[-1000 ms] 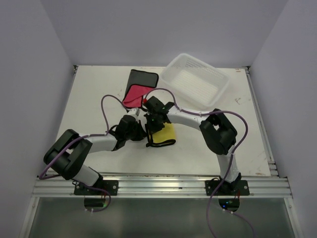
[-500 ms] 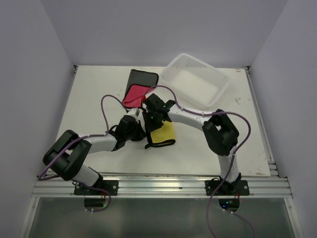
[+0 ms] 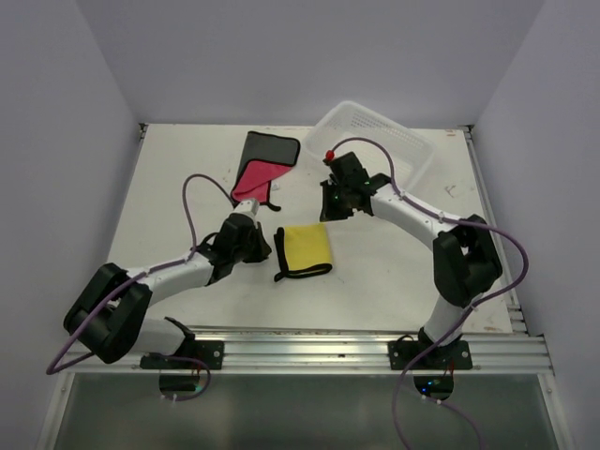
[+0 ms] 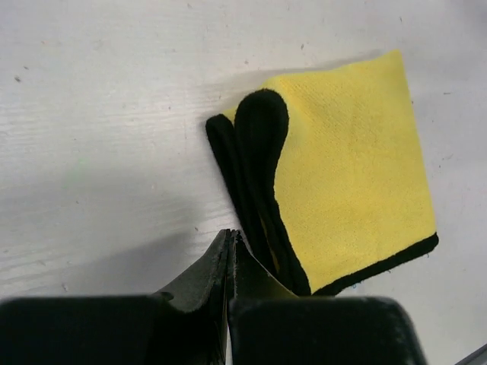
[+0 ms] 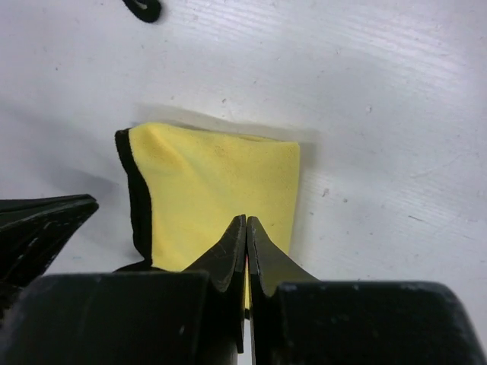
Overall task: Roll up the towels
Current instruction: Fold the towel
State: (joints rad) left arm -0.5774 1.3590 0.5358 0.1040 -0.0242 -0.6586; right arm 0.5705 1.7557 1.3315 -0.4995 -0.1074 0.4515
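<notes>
Pale walls close in a white table, and near its middle, a little toward the near edge, lies the yellow towel, folded flat with its black-trimmed left side humped into a loose loop, hardly a roll yet. The left gripper sits low just beside that looped side, jaws pressed together and holding nothing. The right gripper hangs above the table between the towel and the basket, jaws likewise closed and empty. The risk, as I judge it, is that closed fingertips nudging the loop would shove the whole towel along the smooth table instead of turning it over, since nothing pins the opposite edge; the slack loop could also flop open if released. Count: one yellow towel; one red-and-dark cloth toward the far edge left of middle, though whether that is one towel or two stacked I cannot tell; one basket at the far right corner; two arms.
</notes>
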